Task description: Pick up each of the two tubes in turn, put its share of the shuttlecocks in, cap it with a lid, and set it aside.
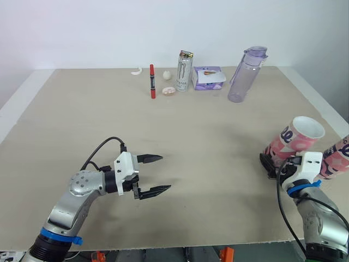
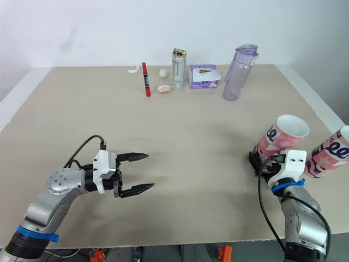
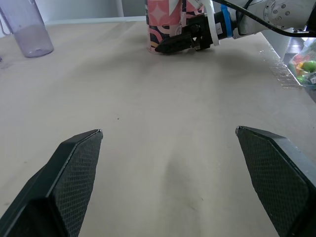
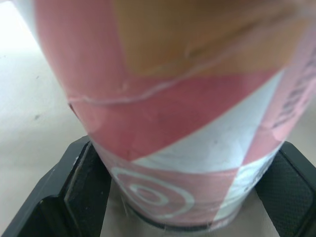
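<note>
eye views: near tube (image 1: pixel 293 141) sits at the right edge of the table (image 1: pixel 191 142), second tube (image 1: pixel 339 155) just beside; left wrist view: left gripper (image 3: pixel 168 131) spread wide, empty; right wrist view: right gripper (image 4: pixel 186 148) clamps the near tube's base, likely for a steady lift.

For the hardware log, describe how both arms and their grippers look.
The left arm and right arm are silver-grey metal with rounded joints, each with a blue band and a black cable looping to a white wrist block. The left gripper and right gripper each have two black fingers tapering to points, with cross-hatched inner pads.
</note>
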Controlling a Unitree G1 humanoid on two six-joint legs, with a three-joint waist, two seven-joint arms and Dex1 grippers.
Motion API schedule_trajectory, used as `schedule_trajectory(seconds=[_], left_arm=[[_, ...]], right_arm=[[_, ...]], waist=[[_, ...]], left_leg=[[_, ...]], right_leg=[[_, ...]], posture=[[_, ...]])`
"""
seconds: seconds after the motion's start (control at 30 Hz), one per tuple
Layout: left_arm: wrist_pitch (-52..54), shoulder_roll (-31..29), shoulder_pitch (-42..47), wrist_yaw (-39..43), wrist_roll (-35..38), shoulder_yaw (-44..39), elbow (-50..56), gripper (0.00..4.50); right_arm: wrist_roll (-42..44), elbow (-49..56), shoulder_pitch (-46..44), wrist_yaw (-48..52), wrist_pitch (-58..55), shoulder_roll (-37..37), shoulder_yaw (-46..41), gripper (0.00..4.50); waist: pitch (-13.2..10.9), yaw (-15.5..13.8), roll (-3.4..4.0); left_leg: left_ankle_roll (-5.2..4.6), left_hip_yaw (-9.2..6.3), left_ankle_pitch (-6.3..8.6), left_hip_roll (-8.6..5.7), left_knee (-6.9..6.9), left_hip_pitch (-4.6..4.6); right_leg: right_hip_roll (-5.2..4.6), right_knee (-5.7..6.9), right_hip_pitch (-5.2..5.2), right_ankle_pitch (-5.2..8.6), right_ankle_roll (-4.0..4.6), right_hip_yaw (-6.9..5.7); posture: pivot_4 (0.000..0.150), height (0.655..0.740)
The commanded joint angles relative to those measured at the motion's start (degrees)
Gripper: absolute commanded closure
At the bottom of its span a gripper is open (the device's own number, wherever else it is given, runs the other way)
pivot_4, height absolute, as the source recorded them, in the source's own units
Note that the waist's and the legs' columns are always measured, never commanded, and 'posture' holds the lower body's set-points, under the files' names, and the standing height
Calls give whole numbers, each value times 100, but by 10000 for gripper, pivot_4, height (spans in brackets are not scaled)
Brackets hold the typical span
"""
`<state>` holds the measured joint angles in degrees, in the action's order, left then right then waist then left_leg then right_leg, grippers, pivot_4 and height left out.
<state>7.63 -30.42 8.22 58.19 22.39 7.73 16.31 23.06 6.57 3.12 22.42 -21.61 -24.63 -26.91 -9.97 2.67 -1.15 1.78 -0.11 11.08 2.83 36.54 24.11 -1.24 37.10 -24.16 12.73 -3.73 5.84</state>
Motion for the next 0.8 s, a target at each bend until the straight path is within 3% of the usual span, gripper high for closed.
schedule_trajectory(seconds=[0.03, 0.17, 0.43, 0.63, 0.8], left_arm=[[-57, -28, 67, -13, -18, -63, -1, 0], [-21, -11, 157, -121, -75, -98, -211, 0], [-192, -250, 91, -113, -288, -280, -598, 0], [-151, -510, -128, -109, -233, -608, -686, 0], [-211, -735, -511, -150, -286, -866, -490, 0]], right_arm=[[201, 575, 278, 40, -95, 2, -101, 1428], [298, 739, 837, 507, 48, -235, -236, 1428], [340, 935, 1604, 2466, 843, -1280, -29, 1428], [355, 890, 250, 3476, 1120, -1446, 1342, 1428], [232, 72, -693, 4212, 1364, -1484, 2016, 1428]], waist=[[0, 0, 0], [1, 0, -1], [3, 13, -1], [-7, 70, -21], [-11, 26, -30]], left_leg=[[0, -1, 0, 0, 0, 0], [0, 0, 0, 0, 1, 0], [0, 5, 0, -8, 1, -2], [0, 2, 0, -6, 1, -25], [0, 3, 0, -6, 0, -8]], right_leg=[[1, 0, 0, 0, 0, 0], [0, 0, 1, 0, 0, 2], [-1, -1, 1, 8, -6, 16], [8, 0, 1, -10, 6, 23], [8, -3, -3, -4, 1, 26]], posture=[[1500, 7400], [1500, 7400], [1500, 7400], [1500, 7400], [1500, 7400]])
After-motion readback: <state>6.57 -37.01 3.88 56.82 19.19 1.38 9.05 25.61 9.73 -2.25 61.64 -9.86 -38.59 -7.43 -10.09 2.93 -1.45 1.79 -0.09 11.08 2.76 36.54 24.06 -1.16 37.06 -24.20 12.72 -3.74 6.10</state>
